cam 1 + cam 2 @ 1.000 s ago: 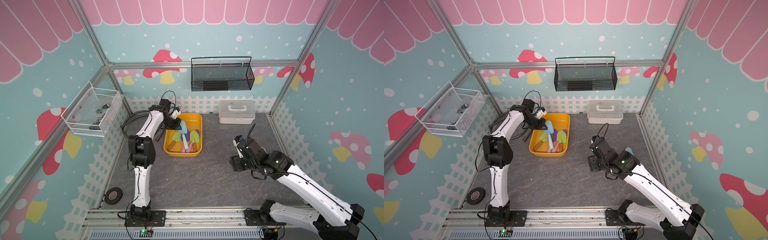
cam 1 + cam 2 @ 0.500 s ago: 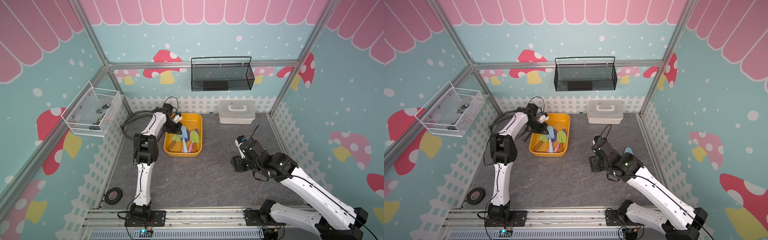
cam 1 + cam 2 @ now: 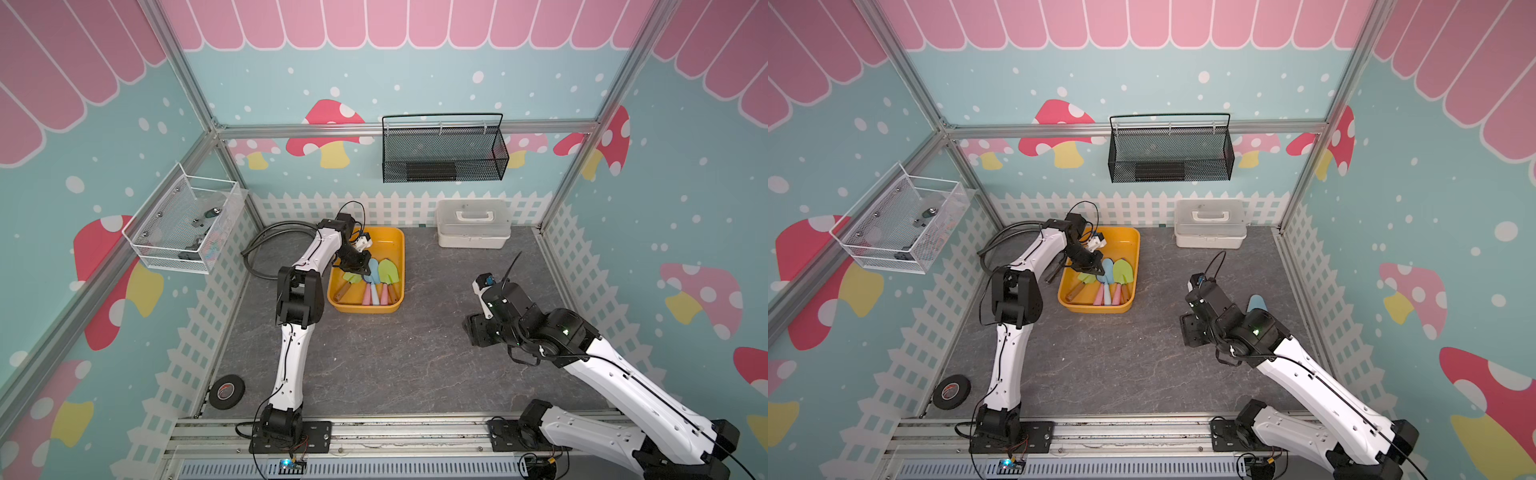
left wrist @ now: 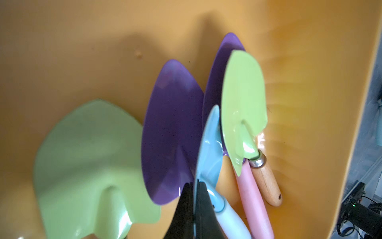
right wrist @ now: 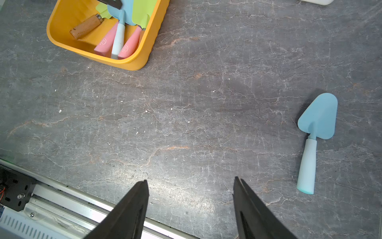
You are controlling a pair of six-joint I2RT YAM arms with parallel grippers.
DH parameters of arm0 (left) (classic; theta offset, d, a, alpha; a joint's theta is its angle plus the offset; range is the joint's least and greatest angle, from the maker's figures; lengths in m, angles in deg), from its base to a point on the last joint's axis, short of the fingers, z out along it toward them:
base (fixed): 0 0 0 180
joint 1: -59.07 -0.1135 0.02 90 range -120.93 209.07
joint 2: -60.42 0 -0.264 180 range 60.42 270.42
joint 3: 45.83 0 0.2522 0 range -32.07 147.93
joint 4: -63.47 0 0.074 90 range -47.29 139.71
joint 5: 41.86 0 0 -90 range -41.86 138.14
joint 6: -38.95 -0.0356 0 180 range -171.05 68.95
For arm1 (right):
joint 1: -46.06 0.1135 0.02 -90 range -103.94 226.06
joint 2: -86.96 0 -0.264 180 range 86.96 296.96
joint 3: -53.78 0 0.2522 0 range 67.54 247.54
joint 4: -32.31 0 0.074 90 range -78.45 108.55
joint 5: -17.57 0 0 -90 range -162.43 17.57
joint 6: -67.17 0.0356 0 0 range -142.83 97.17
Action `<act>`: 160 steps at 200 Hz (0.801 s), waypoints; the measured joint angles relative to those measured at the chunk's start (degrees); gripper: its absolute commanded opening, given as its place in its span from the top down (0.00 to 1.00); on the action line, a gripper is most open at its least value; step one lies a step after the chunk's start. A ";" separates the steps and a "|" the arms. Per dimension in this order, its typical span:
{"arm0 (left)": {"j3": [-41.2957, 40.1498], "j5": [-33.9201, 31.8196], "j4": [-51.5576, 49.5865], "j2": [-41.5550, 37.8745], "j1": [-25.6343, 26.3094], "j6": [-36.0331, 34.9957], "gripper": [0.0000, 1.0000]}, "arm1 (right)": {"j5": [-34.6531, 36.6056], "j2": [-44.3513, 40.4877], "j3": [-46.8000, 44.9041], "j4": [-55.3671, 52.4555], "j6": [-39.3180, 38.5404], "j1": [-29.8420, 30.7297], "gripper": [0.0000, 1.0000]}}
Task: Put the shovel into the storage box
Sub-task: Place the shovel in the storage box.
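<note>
Black basket hangs above the white case, wire bin juts out left, tape roll lies front-left.

Blue shovel inside shallow yellow storage box.

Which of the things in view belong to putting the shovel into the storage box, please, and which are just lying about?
Job: storage box; shovels already in it; blue shovel lying outside it.
Lying about: white lidded case; black wire basket; white mesh basket; tape roll.

Overhead pair, wrist views sharing storage box
</note>
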 measured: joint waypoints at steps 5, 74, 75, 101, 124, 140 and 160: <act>0.00 -0.04 -0.17 0.13 0.07 0.09 0.88 | 0.00 -0.09 -0.04 0.00 0.02 0.00 0.32; 1.18 -1.11 -1.22 0.31 0.20 0.61 0.73 | 0.04 -0.59 -0.59 0.00 0.20 0.00 0.32; 1.18 -1.14 -1.22 0.31 0.20 0.61 0.73 | 0.04 -0.59 -0.57 0.00 0.20 0.00 0.32; 1.22 -1.64 -1.27 0.28 0.04 0.61 0.72 | 0.09 -0.59 -0.59 -0.02 0.20 0.00 0.32; 1.29 -2.03 -1.44 0.28 -0.37 0.63 0.71 | 0.48 -0.59 -0.59 0.00 0.22 0.00 0.32; 1.49 -2.62 -1.68 0.17 -0.92 0.63 0.71 | 0.72 -0.57 -0.57 0.00 0.22 0.00 0.31; 2.34 -3.45 -2.58 -0.28 -1.51 0.66 0.69 | 1.75 -0.48 -0.44 -0.13 0.42 -0.02 0.28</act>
